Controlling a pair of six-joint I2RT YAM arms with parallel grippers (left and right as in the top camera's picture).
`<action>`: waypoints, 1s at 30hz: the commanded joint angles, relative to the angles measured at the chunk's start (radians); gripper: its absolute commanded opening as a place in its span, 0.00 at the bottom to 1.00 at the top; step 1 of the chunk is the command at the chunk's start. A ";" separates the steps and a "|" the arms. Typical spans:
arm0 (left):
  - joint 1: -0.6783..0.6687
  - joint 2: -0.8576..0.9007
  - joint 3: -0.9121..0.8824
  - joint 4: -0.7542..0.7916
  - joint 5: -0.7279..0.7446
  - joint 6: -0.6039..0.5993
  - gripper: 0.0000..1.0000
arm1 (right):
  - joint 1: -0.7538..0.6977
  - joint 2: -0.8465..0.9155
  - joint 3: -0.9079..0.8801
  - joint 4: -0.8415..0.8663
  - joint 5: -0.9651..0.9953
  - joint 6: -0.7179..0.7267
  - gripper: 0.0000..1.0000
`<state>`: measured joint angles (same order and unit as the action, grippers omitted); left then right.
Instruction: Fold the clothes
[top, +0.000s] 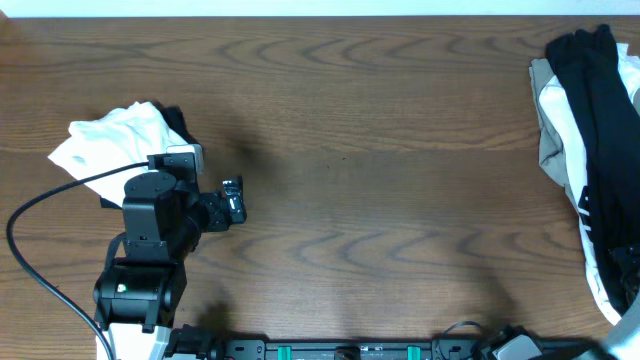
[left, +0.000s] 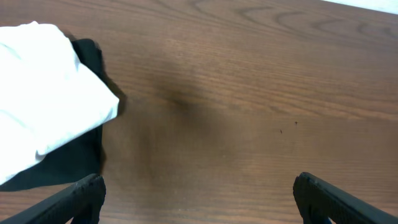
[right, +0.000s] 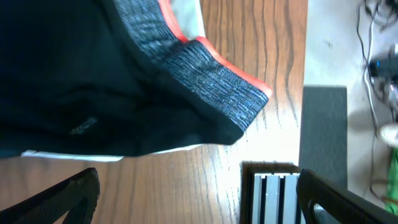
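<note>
White top (top: 105, 140) bunched far left on counter (top: 380, 130), near left pincer (top: 232, 200); black pants (top: 597, 100) heaped at right edge.

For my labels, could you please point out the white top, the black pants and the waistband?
white top (left: 43, 87), left wrist view, mid fabric.
black pants (top: 605, 140), overhead view, black fabric.
waistband (right: 205, 78), right wrist view, grey rib.

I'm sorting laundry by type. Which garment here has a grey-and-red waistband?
The black pants on the right; the white garment at the left and the beige piece beside the pants show no such band.
</note>
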<state>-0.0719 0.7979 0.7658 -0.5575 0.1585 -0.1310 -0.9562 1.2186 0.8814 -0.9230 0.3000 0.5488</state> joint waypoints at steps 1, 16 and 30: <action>0.005 -0.002 0.024 0.001 0.011 -0.005 0.98 | -0.021 0.068 0.005 0.023 -0.020 0.004 0.99; 0.005 -0.002 0.024 0.001 0.011 -0.005 0.98 | -0.029 0.162 -0.089 0.103 0.051 0.077 0.93; 0.005 -0.002 0.024 0.001 0.011 -0.005 0.98 | -0.084 0.162 -0.162 0.214 0.032 0.082 0.89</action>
<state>-0.0719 0.7975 0.7658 -0.5575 0.1585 -0.1310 -1.0237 1.3808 0.7223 -0.7166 0.3290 0.6151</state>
